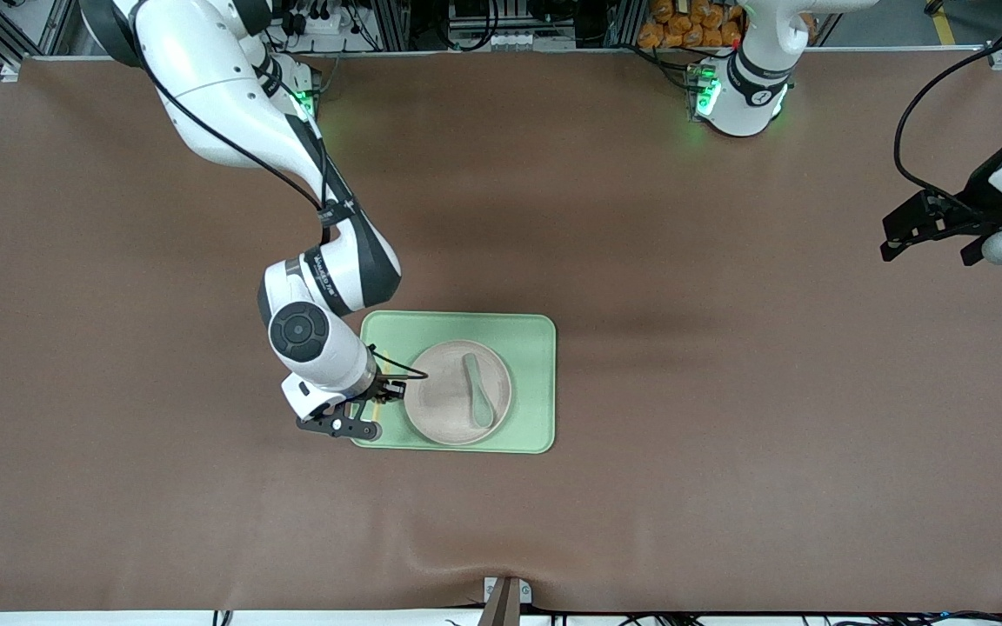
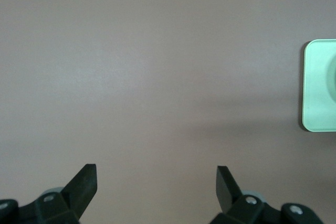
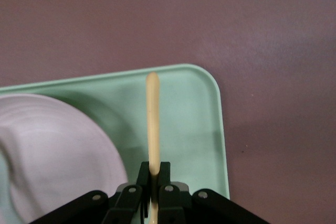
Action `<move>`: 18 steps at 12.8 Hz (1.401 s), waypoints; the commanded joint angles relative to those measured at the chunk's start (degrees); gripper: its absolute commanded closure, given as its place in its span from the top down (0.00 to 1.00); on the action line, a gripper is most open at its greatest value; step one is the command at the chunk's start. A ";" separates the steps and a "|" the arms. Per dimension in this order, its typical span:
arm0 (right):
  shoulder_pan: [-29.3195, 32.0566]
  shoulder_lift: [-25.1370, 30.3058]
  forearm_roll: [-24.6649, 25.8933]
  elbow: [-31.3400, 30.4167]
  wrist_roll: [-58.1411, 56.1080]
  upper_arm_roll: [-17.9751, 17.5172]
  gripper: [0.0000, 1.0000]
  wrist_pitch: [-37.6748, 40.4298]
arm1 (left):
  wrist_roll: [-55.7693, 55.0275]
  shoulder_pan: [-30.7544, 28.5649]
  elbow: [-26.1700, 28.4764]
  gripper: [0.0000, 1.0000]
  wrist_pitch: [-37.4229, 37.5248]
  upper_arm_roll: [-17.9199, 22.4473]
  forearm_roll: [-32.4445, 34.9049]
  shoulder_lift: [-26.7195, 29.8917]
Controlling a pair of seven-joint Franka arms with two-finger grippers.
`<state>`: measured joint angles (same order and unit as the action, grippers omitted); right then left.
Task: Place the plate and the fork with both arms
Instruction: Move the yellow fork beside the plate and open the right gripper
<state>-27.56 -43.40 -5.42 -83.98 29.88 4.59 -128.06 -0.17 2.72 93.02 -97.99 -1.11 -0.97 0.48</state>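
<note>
The pale pink plate (image 1: 444,396) lies on the light-green tray (image 1: 527,348), with a grey-green spoon (image 1: 477,391) resting in it. My right gripper (image 1: 384,391) is over the tray's strip beside the plate, at the right arm's end of the tray. In the right wrist view this gripper (image 3: 154,174) is shut on the yellow fork (image 3: 153,124), whose handle points out over the tray (image 3: 194,124) next to the plate (image 3: 52,150). A short piece of the fork (image 1: 384,358) shows in the front view. My left gripper (image 1: 936,230) waits open over bare table, its fingers (image 2: 84,182) wide apart.
The brown table mat surrounds the tray on every side. Two corners of the tray (image 2: 317,93) show in the left wrist view. Cables and the arms' green-lit bases line the table edge farthest from the front camera.
</note>
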 commanded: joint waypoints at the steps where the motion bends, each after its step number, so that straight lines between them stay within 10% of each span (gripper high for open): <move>1: -0.04 0.08 -0.03 -3.90 -0.52 -0.72 0.00 -4.54 | -0.53 0.62 -0.74 1.00 0.78 -0.12 0.80 -0.39; 7: -1.18 -1.24 0.14 -5.14 -1.84 -0.90 0.00 -7.73 | -0.27 0.18 -0.56 1.00 0.78 -0.30 0.71 -0.83; 8: -1.18 -1.42 0.32 -5.14 -2.02 -0.90 0.21 -7.82 | -0.53 0.45 -0.48 1.00 0.87 -0.30 0.71 -0.83; 9: -1.18 -1.51 0.41 -5.14 -2.11 -0.90 0.87 -8.34 | -0.45 0.53 -0.47 1.00 0.79 -0.30 0.71 -0.91; 10: -1.18 -1.42 0.41 -5.14 -2.11 -0.90 1.00 -8.78 | -0.53 0.45 -0.47 1.00 0.78 -0.30 0.71 -0.92; 18: 7.84 10.95 0.50 -4.70 -9.45 -0.54 1.00 1.13 | -0.53 0.80 -0.56 1.00 0.78 -0.30 0.62 -1.00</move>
<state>-25.58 -38.00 -5.31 -86.78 25.99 5.12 -130.84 -0.17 3.16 93.10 -97.92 -1.37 -0.97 -0.33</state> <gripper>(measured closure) 0.000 0.000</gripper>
